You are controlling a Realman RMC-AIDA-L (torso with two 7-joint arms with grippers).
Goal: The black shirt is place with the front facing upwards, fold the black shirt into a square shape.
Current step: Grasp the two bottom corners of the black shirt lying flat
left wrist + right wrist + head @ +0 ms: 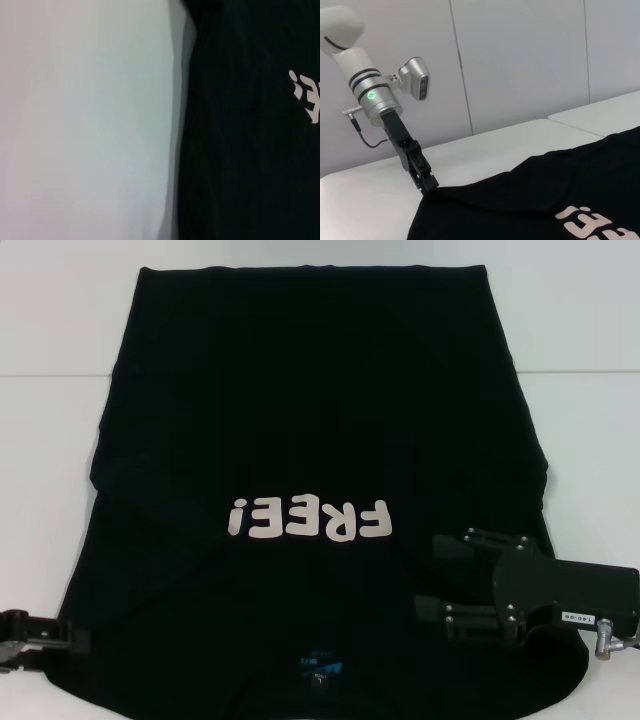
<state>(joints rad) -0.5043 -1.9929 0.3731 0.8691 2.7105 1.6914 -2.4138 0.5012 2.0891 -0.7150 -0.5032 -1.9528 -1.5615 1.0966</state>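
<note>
The black shirt (300,420) lies flat on the white table (50,320), front up, with the letters "FREE!" (308,520) toward six o'clock. The left gripper (427,186) is clamped on the shirt's edge at eight o'clock. The right gripper (440,575) hovers over the shirt at four o'clock, its fingers apart.

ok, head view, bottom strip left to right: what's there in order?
left pincer at the black shirt's left edge → small blue neck label → right pincer over the shirt's right side, its fingers spread, with the arm's black body running off right.
</note>
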